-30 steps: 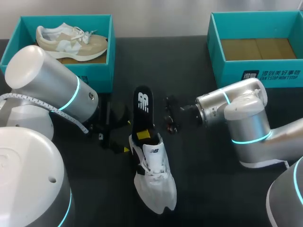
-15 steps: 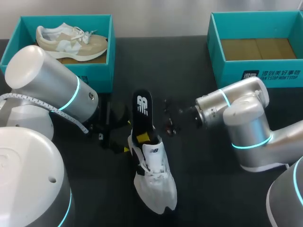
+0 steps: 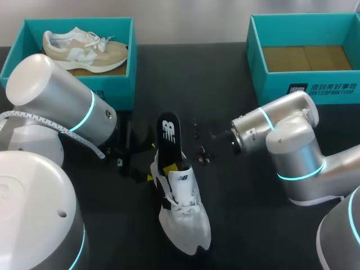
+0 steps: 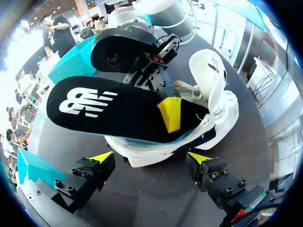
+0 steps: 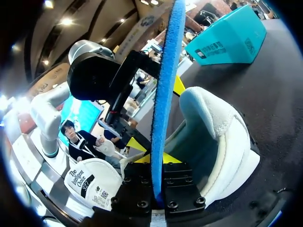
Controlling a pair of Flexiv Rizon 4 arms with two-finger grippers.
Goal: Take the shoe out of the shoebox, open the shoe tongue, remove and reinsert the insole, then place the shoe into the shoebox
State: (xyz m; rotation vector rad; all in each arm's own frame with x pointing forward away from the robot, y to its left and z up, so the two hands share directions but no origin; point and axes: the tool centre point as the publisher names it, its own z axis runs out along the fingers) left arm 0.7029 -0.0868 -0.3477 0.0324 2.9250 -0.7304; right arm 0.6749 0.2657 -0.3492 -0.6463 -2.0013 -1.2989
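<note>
White mesh sneaker with black collar trim (image 4: 210, 90): heel end sits just ahead of the left gripper (image 4: 150, 157), in line with the gap between its yellow-tipped fingers (image 4: 102, 156). Those are spread wide, one tip off each side of the heel, and neither is seen touching it.

The right gripper (image 5: 158, 163) is pinched narrow on the long black foam insole with white logo and blue underside (image 4: 104, 106). One yellow finger (image 4: 170, 114) presses on the black top face right at the collar. The other is hidden under the insole in the left wrist view. The right wrist view has the insole edge-on, running down between the two finger blocks.

The insole's near end is tucked into the sneaker opening. The rest sticks out past the heel toward the far side, leaning slightly left, and is raised off the black table (image 3: 247, 236).

The sneaker is mid-table, toe near, heel far, sole down. The left gripper is on its left at the heel, with the left arm (image 3: 62, 101) coming in from the left. The right arm (image 3: 281, 135) reaches in from the right.

Far left is an open teal cardboard shoebox (image 3: 115, 93) holding a beige-and-white sneaker with white laces (image 3: 84, 48). Far right is a second teal shoebox (image 3: 264, 84), with only its brown floor showing inside.
</note>
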